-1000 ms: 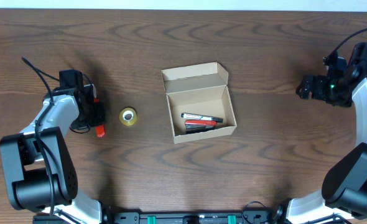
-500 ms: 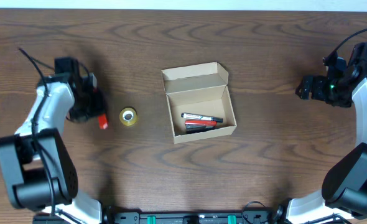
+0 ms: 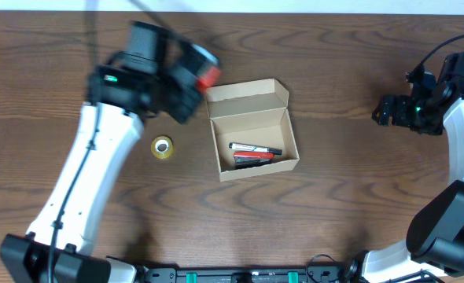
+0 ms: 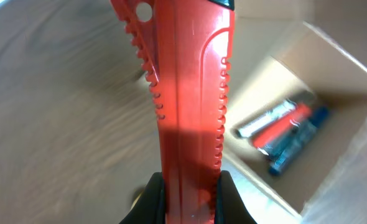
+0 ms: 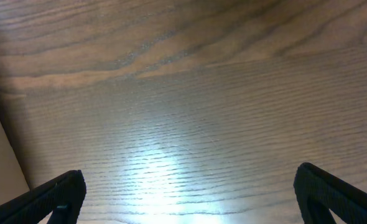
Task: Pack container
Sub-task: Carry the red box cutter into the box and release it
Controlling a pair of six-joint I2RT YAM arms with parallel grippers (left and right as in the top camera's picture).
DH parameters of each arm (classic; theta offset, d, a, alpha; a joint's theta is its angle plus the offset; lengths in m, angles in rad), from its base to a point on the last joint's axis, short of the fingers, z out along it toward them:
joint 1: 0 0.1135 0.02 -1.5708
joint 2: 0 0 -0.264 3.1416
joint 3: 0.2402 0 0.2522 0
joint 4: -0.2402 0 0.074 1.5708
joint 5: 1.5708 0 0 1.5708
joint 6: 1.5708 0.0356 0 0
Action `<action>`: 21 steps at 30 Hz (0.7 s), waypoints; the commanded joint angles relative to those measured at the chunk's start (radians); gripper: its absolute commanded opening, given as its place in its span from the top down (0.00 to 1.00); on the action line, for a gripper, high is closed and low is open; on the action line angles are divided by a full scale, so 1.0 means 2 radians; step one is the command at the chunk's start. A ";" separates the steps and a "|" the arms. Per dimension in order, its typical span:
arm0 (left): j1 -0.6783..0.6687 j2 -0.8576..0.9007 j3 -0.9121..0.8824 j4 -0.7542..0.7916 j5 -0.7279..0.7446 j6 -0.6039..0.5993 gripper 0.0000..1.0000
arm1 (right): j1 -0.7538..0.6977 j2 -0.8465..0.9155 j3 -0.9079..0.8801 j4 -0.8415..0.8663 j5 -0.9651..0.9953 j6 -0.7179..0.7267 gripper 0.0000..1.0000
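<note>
The tan cardboard box [image 3: 249, 126] is sitting open near the middle of the bench [image 3: 334, 204], its flap lid standing back along the far edge, a few pens [image 3: 254, 152] lying together in its near end.

left arm [image 3: 98, 173]: white links, black joints | right arm [image 3: 462, 126]: white link, black wrist, black cable, green light behind jaws | fingers [image 5: 59, 194]: black, tapered

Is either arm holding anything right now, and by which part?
The left gripper clamps a red tool with toothed edges near one end; the right gripper is open, holding nothing.
</note>
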 commanded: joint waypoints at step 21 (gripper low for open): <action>-0.134 0.123 0.008 -0.002 -0.030 0.301 0.94 | 0.006 -0.011 -0.003 -0.001 0.000 -0.004 0.01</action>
